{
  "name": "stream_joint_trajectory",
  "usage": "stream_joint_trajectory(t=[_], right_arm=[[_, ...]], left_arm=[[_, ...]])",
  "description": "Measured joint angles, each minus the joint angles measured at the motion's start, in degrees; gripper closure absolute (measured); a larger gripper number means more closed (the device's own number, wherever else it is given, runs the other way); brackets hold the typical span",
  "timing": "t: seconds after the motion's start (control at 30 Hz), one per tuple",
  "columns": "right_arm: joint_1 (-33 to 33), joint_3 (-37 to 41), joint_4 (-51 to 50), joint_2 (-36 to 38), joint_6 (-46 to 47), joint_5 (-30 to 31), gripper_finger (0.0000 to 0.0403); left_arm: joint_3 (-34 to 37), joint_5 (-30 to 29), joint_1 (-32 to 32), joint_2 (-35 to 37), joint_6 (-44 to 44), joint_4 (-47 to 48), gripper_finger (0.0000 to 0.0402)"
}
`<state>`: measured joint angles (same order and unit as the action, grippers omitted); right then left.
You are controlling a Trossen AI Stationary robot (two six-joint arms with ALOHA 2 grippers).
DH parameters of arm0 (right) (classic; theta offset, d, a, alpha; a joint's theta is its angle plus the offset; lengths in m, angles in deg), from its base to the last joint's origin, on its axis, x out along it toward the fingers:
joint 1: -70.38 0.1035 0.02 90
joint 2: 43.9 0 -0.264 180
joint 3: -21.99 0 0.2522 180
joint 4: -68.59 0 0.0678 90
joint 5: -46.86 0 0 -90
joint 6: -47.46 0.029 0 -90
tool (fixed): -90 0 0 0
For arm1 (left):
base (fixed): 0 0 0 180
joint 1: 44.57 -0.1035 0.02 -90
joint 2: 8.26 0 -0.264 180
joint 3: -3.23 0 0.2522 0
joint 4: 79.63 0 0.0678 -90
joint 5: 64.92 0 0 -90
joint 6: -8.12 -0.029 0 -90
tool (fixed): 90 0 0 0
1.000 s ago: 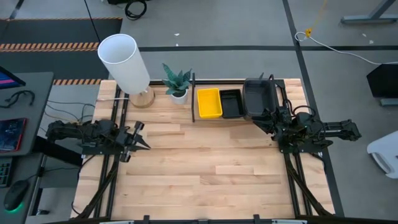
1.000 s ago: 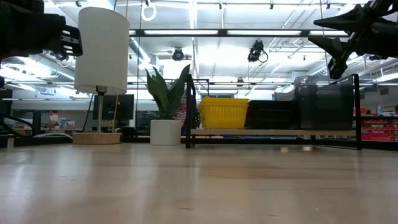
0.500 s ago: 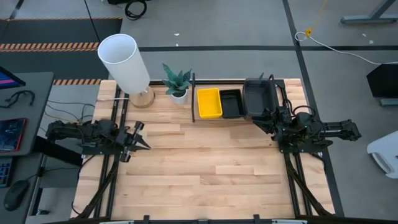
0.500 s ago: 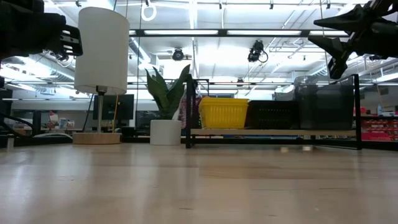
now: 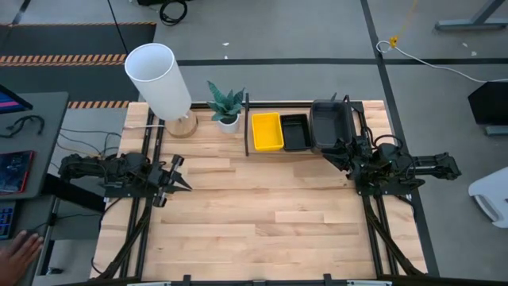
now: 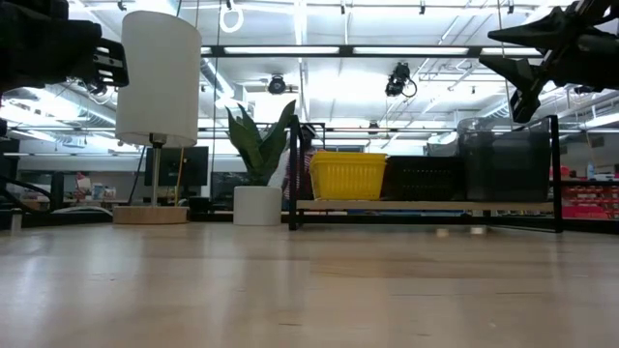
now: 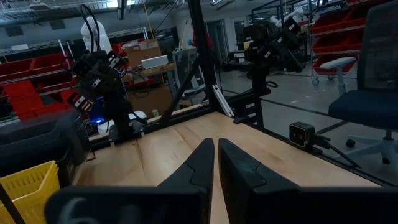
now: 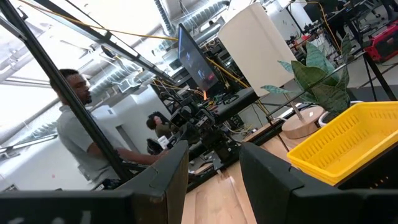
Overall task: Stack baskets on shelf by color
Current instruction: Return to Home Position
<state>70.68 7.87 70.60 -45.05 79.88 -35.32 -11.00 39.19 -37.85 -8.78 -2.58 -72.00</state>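
The shelf [image 5: 305,151] stands at the table's far edge, a black rod frame over a wood board [image 6: 426,206]. Side by side on it sit the baskets: yellow [image 5: 267,131] [image 6: 346,176], black perforated [image 5: 295,132] [image 6: 422,178] and smoky-grey [image 5: 327,125] [image 6: 503,159]. How many are nested in each I cannot tell. My left gripper [image 5: 182,181] [image 7: 216,163] hangs shut over the table's left side, holding nothing. My right gripper [image 5: 340,151] [image 8: 214,171] hangs open above the table, just in front of the grey basket, with nothing between its fingers.
A white lamp [image 5: 159,79] on a wooden foot and a potted plant [image 5: 226,106] stand at the far left, next to the shelf. A person [image 8: 81,137] sits at a desk beyond the table's left edge, with a hand [image 5: 20,250] near it.
Both arms have kept still and the baskets have not moved. A person's hand has come into sight on the desk left of the table.
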Motion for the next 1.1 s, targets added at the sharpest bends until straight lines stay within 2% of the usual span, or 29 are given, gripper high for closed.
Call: stream_joint_trajectory(t=[0.27,0.67,1.1], right_arm=[[0.0,0.0,0.0,0.0,0.0,0.0,0.0253],[0.0,0.0,0.0,0.0,0.0,0.0,0.0253],[0.0,0.0,0.0,0.0,0.0,0.0,0.0253]], left_arm=[[0.0,0.0,0.0,0.0,0.0,0.0,0.0361],[0.0,0.0,0.0,0.0,0.0,0.0,0.0374],[0.0,0.0,0.0,0.0,0.0,0.0,0.0365]])
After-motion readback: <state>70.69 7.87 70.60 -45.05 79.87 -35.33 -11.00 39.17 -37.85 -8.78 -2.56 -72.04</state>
